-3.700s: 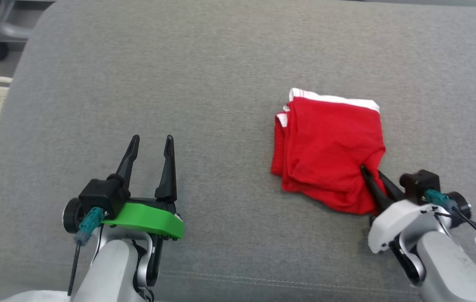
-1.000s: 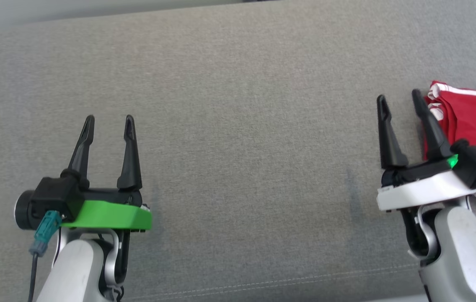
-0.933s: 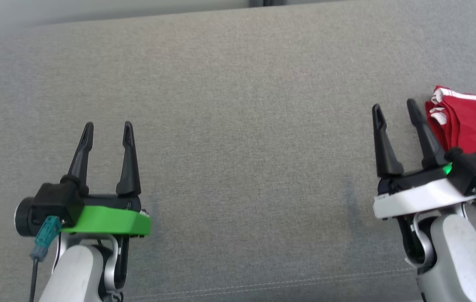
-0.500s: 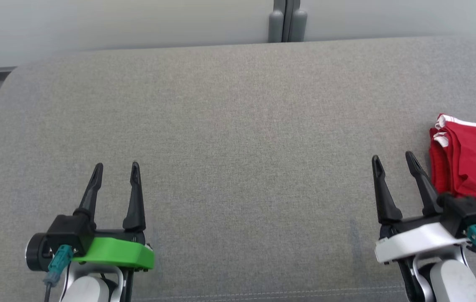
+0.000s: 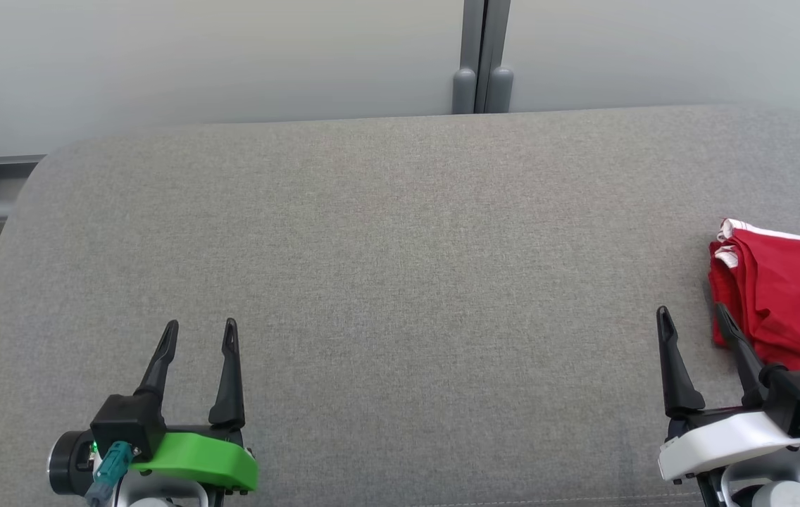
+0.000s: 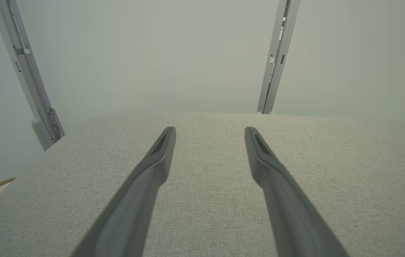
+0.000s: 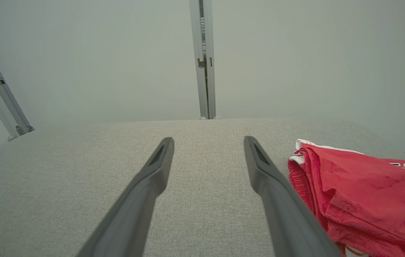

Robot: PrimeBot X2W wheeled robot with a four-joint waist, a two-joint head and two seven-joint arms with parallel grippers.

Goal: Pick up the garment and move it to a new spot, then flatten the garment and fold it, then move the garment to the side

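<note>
A folded red garment with white trim (image 5: 784, 296) lay at the right end of the grey fabric-covered cushion (image 5: 400, 232), well toward its right edge and about midway between the near and far edges. The head view cut off its right part. The white-trimmed corner pointed to the cushion's far edge. The stacked fold lines faced left, toward the middle of the cushion.

The right gripper (image 5: 691, 310) stood over the near right part of the cushion, fingers pointing at the far edge. Its two dark fingers were spread wide with nothing between them but bare cushion. The garment lay to the right of these fingers, not ahead of them. Its left edge ran near-to-far, roughly in line with the fingers, just beside the outer one. That finger did not touch the cloth. How far the garment reached to the right was not shown, so its long axis stayed unsettled.

The left gripper (image 5: 201, 324) stood over the near left part of the cushion, equally wide open and holding nothing, well apart from the garment with the whole bare middle between them.

The garment looked folded and set aside, so the task seemed at or near its end. Any further touch would fall to the right arm, which would need to swing right rather than reach forward.
</note>
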